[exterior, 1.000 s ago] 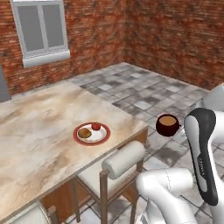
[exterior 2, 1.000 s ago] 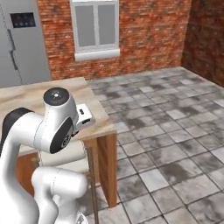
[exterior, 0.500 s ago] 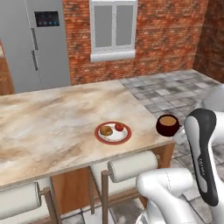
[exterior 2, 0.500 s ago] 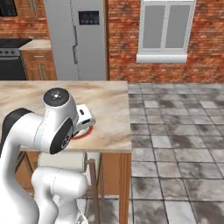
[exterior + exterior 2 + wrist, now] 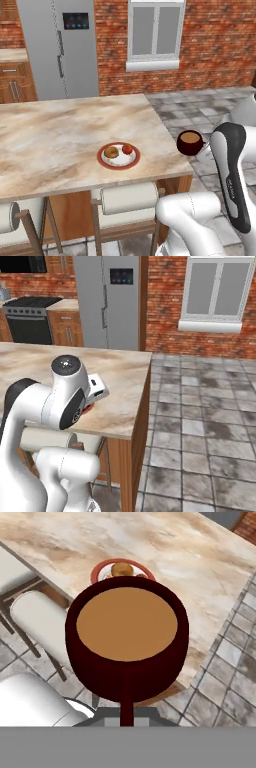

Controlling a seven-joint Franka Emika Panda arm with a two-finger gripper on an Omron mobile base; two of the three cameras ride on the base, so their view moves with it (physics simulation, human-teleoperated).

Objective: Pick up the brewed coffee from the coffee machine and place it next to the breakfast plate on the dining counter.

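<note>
Clearly the carrying step is in hand: the brewed coffee [image 5: 190, 143] hangs off the worktop's [image 5: 60, 135] right edge, apparently pinched by jaws I cannot see. Next, swing it left over the marble and lower it beside the breakfast plate [image 5: 118, 155].

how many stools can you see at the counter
2. One stool sits under the counter edge just below the plate; another stool is cut off at the left border. More may be hidden.
</note>
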